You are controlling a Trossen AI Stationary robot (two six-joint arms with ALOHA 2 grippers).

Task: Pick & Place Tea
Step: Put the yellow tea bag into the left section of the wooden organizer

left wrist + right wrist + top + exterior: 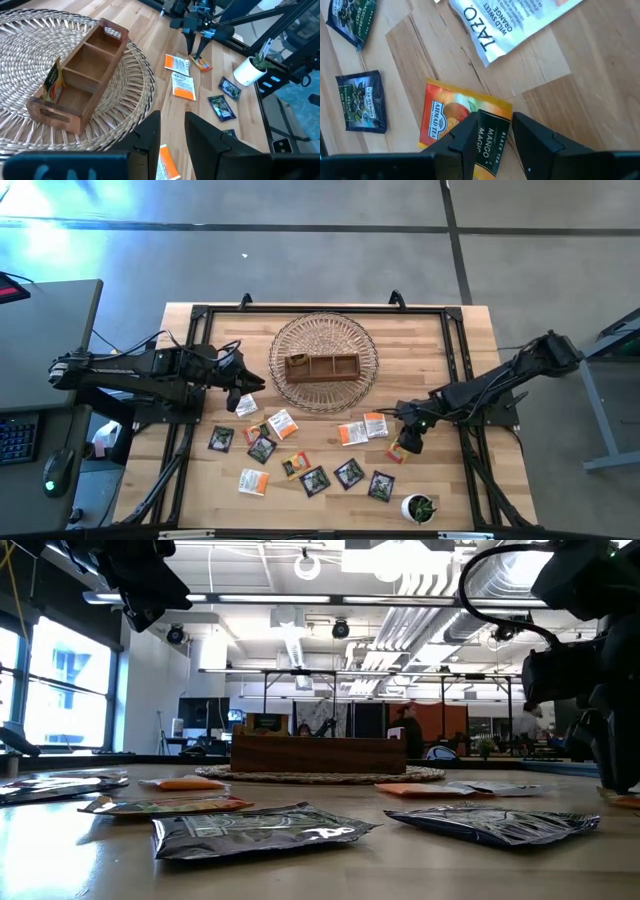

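Several tea sachets lie flat on the wooden table: black ones [348, 473], white-and-orange ones [352, 433] and a yellow-red mango one [450, 117]. One yellow-orange sachet [52, 82] stands on edge in an end compartment of the wooden tray [95, 65]. My right gripper [498, 120] is low over the mango sachet [398, 452], open by a narrow gap, with a finger on each side of its black-printed end. My left gripper [238, 393] hangs raised beside the tray, open by a narrow gap. A white-and-orange sachet [167, 165] on the table shows under its fingers. My right gripper points down from above at the mango sachet's black-printed end [492, 142], which shows in the gap between the fingers. The sachet lies flat on the table. I cannot tell whether the fingertips touch it.
The tray sits on a round wicker mat [325, 325] at the table's far middle. A small green plant in a white pot [420, 507] stands at the near right corner, close to the right arm. Black rails frame the tabletop.
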